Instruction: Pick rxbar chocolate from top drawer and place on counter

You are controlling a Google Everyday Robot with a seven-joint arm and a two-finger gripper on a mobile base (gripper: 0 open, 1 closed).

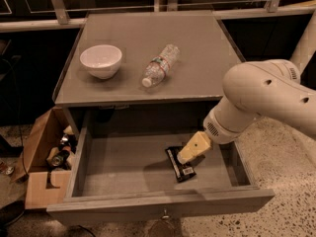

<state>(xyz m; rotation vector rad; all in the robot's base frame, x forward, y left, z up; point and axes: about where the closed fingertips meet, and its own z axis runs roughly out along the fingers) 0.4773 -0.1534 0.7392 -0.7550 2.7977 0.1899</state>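
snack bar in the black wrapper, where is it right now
In the camera view the snack bar lies flat in the open drawer, right of centre, at the tip of the gripper; the bottle and bowl sit above on the counter.

Grey worktop [197,58] and grey top drawer [123,164]; white bowl [100,60]; clear bottle [160,65], white cap; black rxbar chocolate [180,169] with white print; pale yellow hand [184,156] just above it, cream arm [266,98]

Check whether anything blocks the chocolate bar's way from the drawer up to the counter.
Nothing visible does. The gripper is right over the rxbar chocolate in the open top drawer; the counter has bare space beside the bottle and bowl.
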